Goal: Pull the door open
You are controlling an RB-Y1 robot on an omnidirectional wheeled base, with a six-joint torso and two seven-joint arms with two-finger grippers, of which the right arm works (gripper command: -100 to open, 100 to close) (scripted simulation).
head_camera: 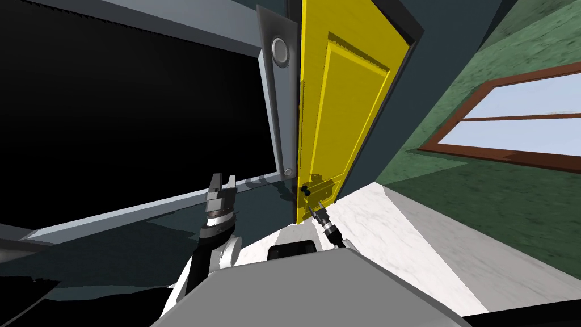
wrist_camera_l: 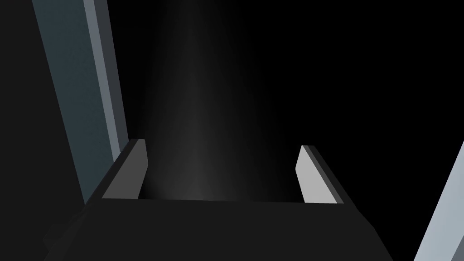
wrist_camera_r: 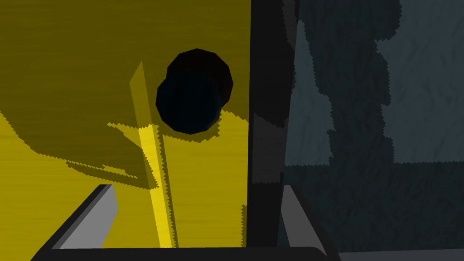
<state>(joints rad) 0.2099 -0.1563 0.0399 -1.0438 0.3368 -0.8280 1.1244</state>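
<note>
Green walls (head_camera: 499, 187) with a brown-framed window (head_camera: 522, 119) take the right side of the head view, and a pale marbled floor (head_camera: 408, 238) runs from the lower right toward the middle. At the upper middle of the frame stands the yellow door (head_camera: 335, 113), with raised panels on its face and a dark frame along its right side. The small black knob (head_camera: 306, 191) sits near the door's left edge, a little under the middle of the frame. Left of the door is a grey panel (head_camera: 278, 102) with a round disc, and beyond it a large black area (head_camera: 113, 113) fills the upper left.

The right hand (head_camera: 315, 211) is just below the knob, close to the door's edge. Its jaws are open and hold nothing. In the right wrist view one finger (wrist_camera_r: 90, 217) lies before the yellow face and the other beyond the dark edge (wrist_camera_r: 265, 113), so the edge is seen between them. The knob (wrist_camera_r: 192, 97) is ahead of the fingers, not between them, and shadow covers the door around it.

The left hand (head_camera: 222, 181) stands upright at the lower middle-left of the frame, apart from the door, facing the black area. Its jaws are open too, and empty.
</note>
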